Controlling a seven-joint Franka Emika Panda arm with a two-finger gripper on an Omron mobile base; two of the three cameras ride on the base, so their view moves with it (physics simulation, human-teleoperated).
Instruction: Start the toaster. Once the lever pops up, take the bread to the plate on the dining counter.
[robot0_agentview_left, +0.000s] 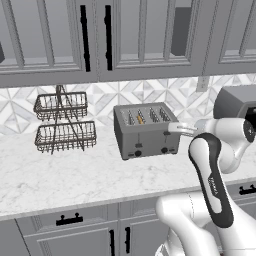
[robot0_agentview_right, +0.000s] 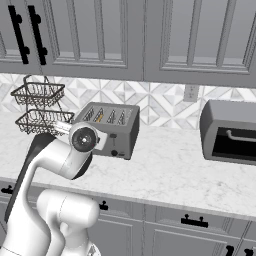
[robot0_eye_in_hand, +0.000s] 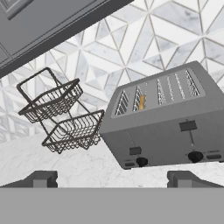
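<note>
Hand view: bread (robot0_eye_in_hand: 141, 102) in toaster (robot0_eye_in_hand: 166, 124), left lever low, right raised.

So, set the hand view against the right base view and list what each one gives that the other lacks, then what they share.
Hand view: the end effector, fingertips wide apart, and the toaster's full front, both levers and both knobs unobstructed.
Right base view: the grey oven-like appliance at right, a wall outlet, drawers below the counter, and the arm covering part of the toaster's front.
Shared: toaster, orange bread in a slot, two-tier wire basket rack, patterned tiles.
</note>
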